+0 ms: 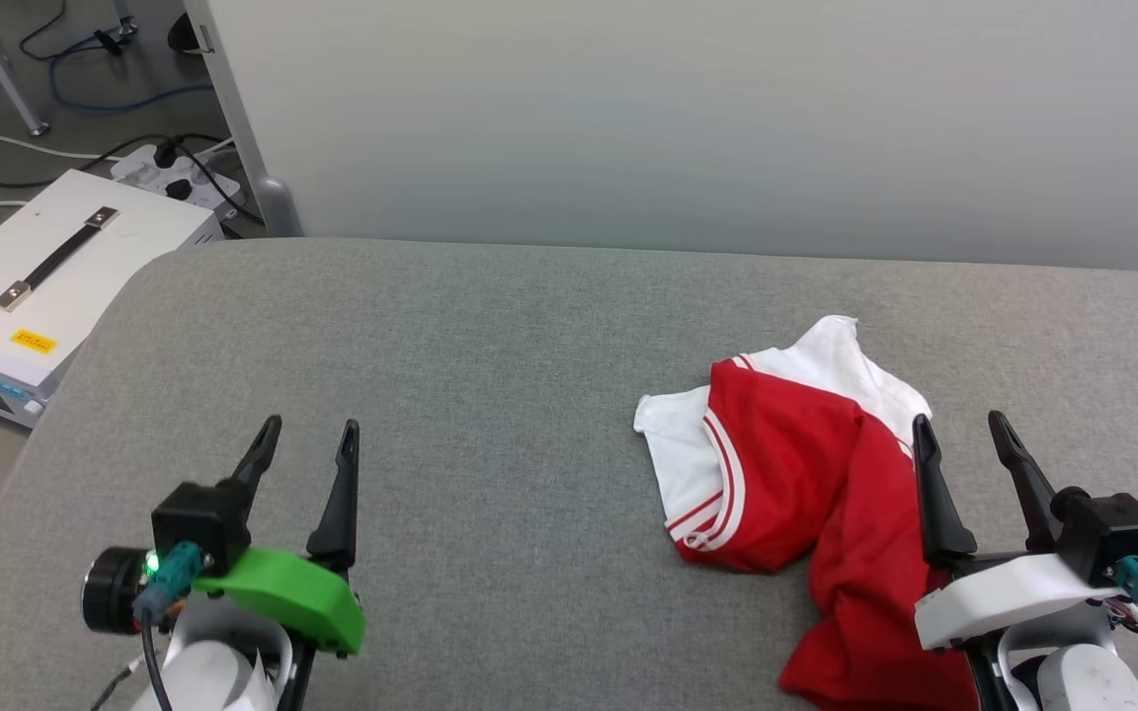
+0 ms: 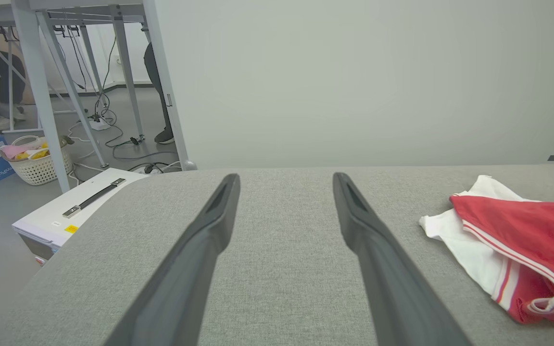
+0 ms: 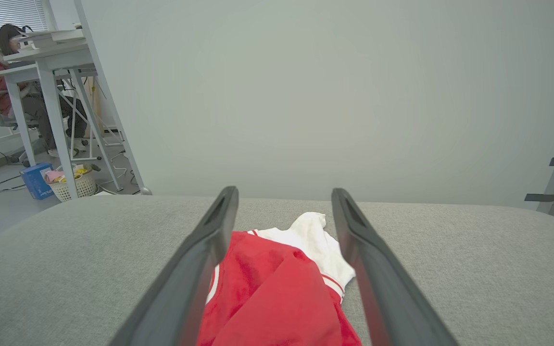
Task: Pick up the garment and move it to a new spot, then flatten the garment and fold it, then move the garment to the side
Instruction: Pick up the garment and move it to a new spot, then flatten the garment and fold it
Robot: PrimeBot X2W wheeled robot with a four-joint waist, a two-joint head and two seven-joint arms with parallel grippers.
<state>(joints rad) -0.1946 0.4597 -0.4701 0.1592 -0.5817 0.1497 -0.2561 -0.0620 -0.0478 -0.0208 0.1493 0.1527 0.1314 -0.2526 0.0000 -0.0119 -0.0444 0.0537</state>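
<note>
Garment (image 1: pixel 806 474) sits crumpled on the surface (image 1: pixel 490 395), near-right part, not flat. The red body is bunched into a twisted ridge running down to the surface's near edge. A white sleeve (image 1: pixel 683 454) w/ striped trim (image 1: pixel 732 484) is spread toward the surface centre, and another white bit pokes out on the far side of the heap. No print visible.

Right end effector (image 1: pixel 957 419): released, jaws wide, nothing held, over the surface's near-right part. In the right wrist view the red cloth lies between its fingers (image 3: pixel 200 269). The tips don't touch the fabric.

Left end effector (image 1: pixel 312 425): released, empty, over the surface's near-left part w/ bare surface under it, well apart from the garment.

Handling (my read): light, soft, limp fabric w/ no stiffness, not fragile. It will sag and swing once lifted, and loose layers may trail on the surface.

Grip pts, prob:
- For the move, pinch the thick red ridge, several layers at once.
- Avoid the lone sleeve, since the rest would just dangle.
- For flattening, use both end effectors at shoulders or hem corners, once found.
</note>
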